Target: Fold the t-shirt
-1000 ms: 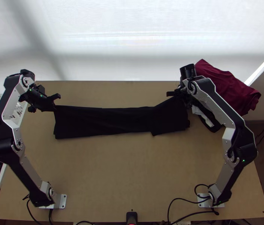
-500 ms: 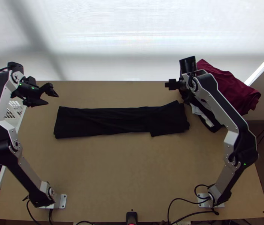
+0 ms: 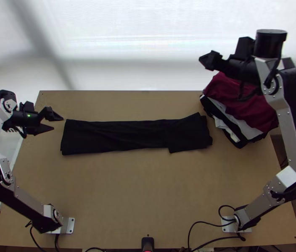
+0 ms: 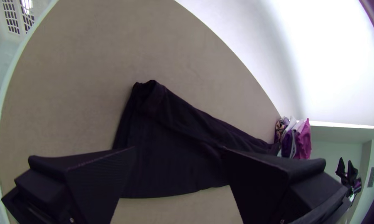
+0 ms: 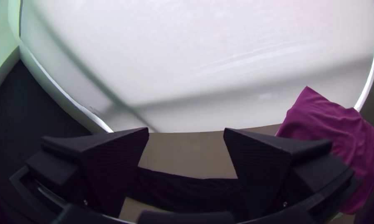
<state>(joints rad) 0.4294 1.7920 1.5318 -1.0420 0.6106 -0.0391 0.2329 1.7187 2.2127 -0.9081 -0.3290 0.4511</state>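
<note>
T-shirt (image 3: 118, 136), black, is laid in a long flat strip across the far half of the wooden table (image 3: 118, 189) — some creases seen, right-hand end overlapped by a wider folded section. Left gripper (image 3: 58, 123) is seen just off the strip's left end, fingers spread wide, nothing held. Right gripper (image 3: 207, 61) is seen in the top view against the white backdrop (image 3: 139, 38) — fingers parted wide in its wrist view, nothing gripped. Pile of clothes (image 3: 224, 110), topped by maroon cloth (image 3: 249, 109), is stacked near the strip's right end.
</note>
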